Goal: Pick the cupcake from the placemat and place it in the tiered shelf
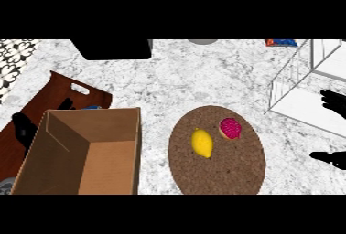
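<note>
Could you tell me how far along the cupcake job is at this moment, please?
Nothing looks done yet: the cupcake lies on the round placemat beside a lemon. The right hand shows at the right edge near the tiered shelf, holding nothing. The left hand shows beside the cardboard box. Picking and placing remain.

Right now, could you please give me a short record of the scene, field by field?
placemat: round brown mat on the counter
cupcake: pink-topped, on the mat's upper right part
lemon: yellow, on the mat, left of the cupcake
shelf: white wire shelf, right of the mat
box: open cardboard box, left of the mat
left robot hand: behind the box, partly hidden
right robot hand: at the right edge, open, holding nothing
</note>
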Action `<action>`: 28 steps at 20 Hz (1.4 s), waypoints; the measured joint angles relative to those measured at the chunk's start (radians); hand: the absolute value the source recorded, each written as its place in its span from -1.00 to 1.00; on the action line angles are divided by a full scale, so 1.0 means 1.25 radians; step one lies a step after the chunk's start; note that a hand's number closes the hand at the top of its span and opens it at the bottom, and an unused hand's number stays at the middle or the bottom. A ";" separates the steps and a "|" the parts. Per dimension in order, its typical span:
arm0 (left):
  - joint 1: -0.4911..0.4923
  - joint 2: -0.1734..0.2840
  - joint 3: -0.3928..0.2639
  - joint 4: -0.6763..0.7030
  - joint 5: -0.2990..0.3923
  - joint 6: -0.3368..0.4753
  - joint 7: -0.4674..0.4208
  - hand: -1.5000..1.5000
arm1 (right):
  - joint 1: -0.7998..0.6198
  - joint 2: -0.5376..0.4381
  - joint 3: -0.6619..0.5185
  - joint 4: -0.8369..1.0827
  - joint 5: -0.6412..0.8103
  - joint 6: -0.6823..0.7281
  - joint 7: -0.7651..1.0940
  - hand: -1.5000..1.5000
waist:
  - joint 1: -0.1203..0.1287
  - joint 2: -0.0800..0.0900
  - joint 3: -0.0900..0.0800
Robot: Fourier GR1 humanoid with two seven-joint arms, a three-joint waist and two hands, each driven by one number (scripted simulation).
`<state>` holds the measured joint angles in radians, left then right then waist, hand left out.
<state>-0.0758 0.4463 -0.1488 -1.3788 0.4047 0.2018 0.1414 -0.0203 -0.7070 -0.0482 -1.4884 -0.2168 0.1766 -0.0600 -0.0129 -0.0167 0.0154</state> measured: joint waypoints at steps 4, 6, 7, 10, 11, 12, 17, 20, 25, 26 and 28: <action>0.002 0.001 0.002 -0.011 0.001 -0.004 0.021 0.00 | -0.022 -0.038 0.028 -0.086 -0.008 0.031 0.120 -1.00 | 0.004 0.001 -0.002; 0.006 -0.001 0.003 -0.015 -0.003 -0.006 0.018 0.00 | -0.036 -0.045 0.049 -0.133 0.000 0.024 0.195 -1.00 | 0.007 0.001 -0.002; 0.011 0.000 0.004 -0.017 -0.004 -0.011 0.012 0.00 | -0.043 -0.043 0.063 -0.159 0.006 0.013 0.238 -1.00 | 0.008 0.001 -0.002; 0.006 -0.010 0.000 -0.018 -0.014 0.001 0.023 0.00 | -0.074 -0.045 0.092 -0.212 0.031 -0.022 0.370 -1.00 | 0.008 0.001 -0.001; 0.012 -0.014 -0.006 -0.025 -0.020 0.002 0.021 0.00 | -0.083 -0.041 0.105 -0.227 0.047 -0.040 0.413 -1.00 | 0.010 0.001 0.000; 0.015 -0.014 -0.007 -0.026 -0.021 -0.003 0.019 0.00 | -0.098 -0.036 0.118 -0.241 0.060 -0.056 0.458 -1.00 | 0.011 0.001 0.001; 0.014 -0.018 -0.009 -0.033 -0.026 -0.007 0.037 0.00 | -0.167 -0.008 0.196 -0.271 0.156 -0.110 0.638 -1.00 | 0.017 0.002 0.000; 0.017 -0.029 -0.013 -0.038 -0.038 0.001 0.038 0.00 | -0.214 0.014 0.235 -0.269 0.185 -0.107 0.733 -1.00 | 0.019 0.002 0.001; 0.005 -0.033 -0.005 -0.027 -0.042 -0.008 0.044 0.00 | -0.275 0.068 0.307 -0.228 0.238 -0.103 0.822 -1.00 | 0.018 0.005 0.003; 0.008 -0.035 -0.002 -0.027 -0.043 -0.010 0.039 0.00 | -0.280 0.076 0.316 -0.221 0.249 -0.103 0.826 -1.00 | 0.017 0.005 0.004; 0.008 -0.039 0.002 -0.025 -0.044 -0.012 0.036 0.00 | -0.290 0.091 0.338 -0.214 0.266 -0.098 0.842 -1.00 | 0.015 0.005 0.004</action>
<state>-0.0663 0.3979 -0.1461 -1.4102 0.3493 0.1864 0.1859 -0.3824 -0.5934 0.3743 -1.7553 0.1155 0.0538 0.9922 0.0056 -0.0107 0.0206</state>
